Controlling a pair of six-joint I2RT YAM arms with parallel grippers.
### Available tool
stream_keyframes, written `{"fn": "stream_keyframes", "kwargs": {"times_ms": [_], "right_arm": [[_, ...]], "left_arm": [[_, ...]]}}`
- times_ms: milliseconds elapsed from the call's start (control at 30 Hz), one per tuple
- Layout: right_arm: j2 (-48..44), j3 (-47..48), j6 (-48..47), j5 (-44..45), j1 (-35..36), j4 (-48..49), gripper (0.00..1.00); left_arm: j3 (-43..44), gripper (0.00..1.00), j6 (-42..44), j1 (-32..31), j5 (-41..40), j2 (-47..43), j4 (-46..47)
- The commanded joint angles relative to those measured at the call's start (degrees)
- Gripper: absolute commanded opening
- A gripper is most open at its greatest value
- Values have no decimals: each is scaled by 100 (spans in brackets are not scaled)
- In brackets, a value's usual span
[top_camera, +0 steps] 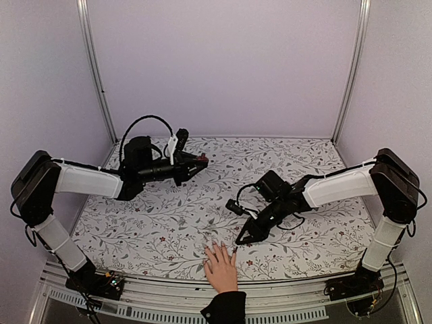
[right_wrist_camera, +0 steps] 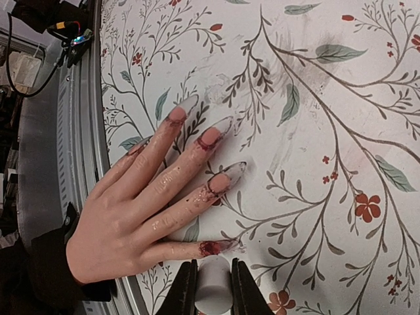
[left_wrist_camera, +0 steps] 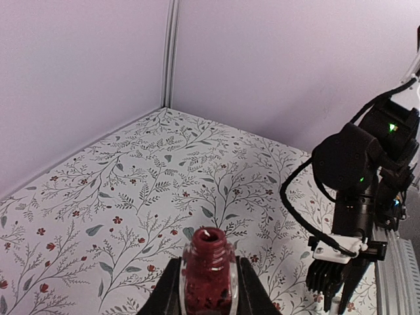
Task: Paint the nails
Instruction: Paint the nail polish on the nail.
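1. The nails (right_wrist_camera: 221, 125) are long, pointed, pale and see-through. They tip the fingers of a light-skinned human hand (top_camera: 220, 268) with a black sleeve cuff (top_camera: 226, 307). The hand lies palm down on the white table cover printed with grey leaves and small red flowers (top_camera: 304, 162).
2. In the top view the hand's long axis runs from the near edge toward the far wall. The fingers are spread and the nail tips point away from the arm bases, leaning slightly left.
3. Dark-red smears sit around the base of several nails and on the skin beside them, while the pointed ends look mostly bare.
4. The right gripper (top_camera: 242, 237) is just right of the hand, beside its outermost finger on that side. Its black fingers (right_wrist_camera: 186, 289) are clamped together on a small white cylindrical cap (right_wrist_camera: 214, 286).
5. The cap's end faces the hand and is close to that finger's red-smeared nail. No brush tip shows, so I cannot tell whether anything touches the nail.
6. The left gripper (top_camera: 197, 162) is well apart from the hand, toward the far left. Its jaws are pressed on both sides of a small dark-red glass bottle (left_wrist_camera: 209, 279).
7. That bottle stands upright in the grip, its neck uncapped and rimmed with red.
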Motion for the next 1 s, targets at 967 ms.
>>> {"fn": "stream_keyframes", "kwargs": {"times_ms": [967], "right_arm": [[52, 170, 70, 150, -41, 71, 0]], "left_arm": [[-26, 0, 42, 75, -52, -33, 79]]}}
